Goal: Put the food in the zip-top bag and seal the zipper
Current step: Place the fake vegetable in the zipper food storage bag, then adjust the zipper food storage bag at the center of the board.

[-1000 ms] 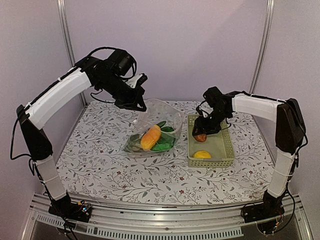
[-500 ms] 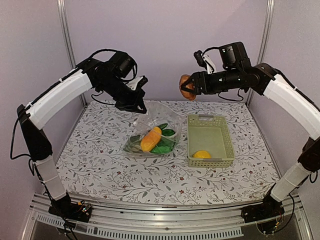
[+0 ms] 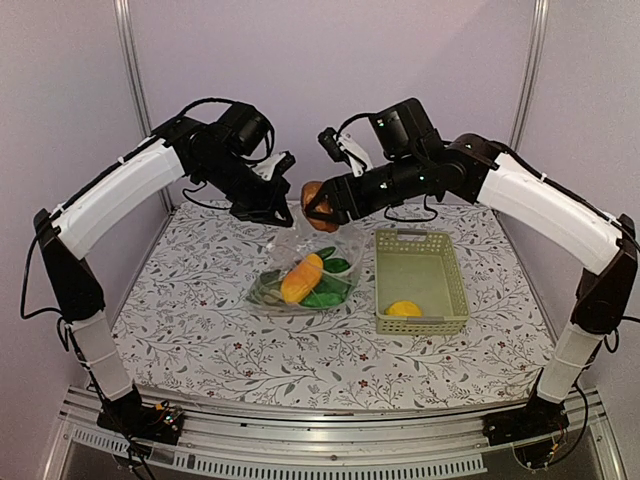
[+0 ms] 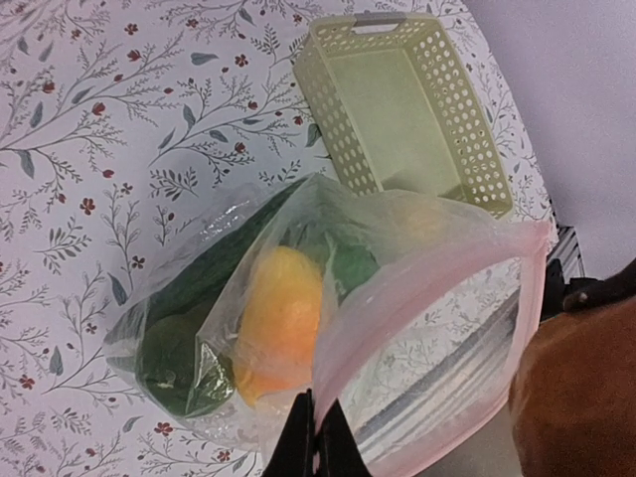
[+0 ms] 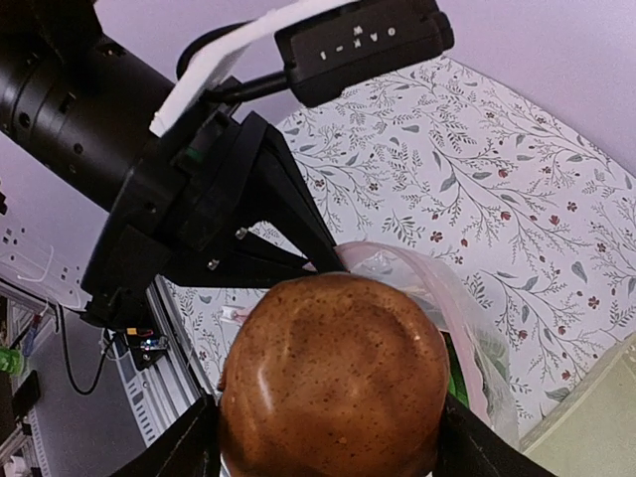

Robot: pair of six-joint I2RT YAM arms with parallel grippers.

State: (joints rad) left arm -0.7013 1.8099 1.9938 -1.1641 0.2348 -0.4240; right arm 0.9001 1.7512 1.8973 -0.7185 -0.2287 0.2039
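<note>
My left gripper (image 3: 272, 207) is shut on the zipper (image 4: 417, 263) rim of the clear zip-top bag (image 3: 305, 262) and holds its mouth open and raised. Inside lie the orange-yellow oval (image 3: 301, 275), green pieces (image 3: 326, 290) and a dark green lump (image 4: 169, 363). My right gripper (image 3: 318, 203) is shut on the brown potato (image 5: 333, 373), held in the air just above the bag's mouth, close to the left gripper. The potato also shows at the right edge of the left wrist view (image 4: 576, 397). The yellow lemon (image 3: 404, 309) lies in the pale green basket (image 3: 445, 255).
The basket stands right of the bag on the floral tablecloth (image 3: 200, 330). Metal frame posts (image 3: 133, 80) rise at the back corners. The left arm's wrist (image 5: 189, 189) fills the left side of the right wrist view.
My right gripper lifted the potato out of the basket, swung up, then moved left and down to the bag's mouth. The left gripper has held still with the bag.
</note>
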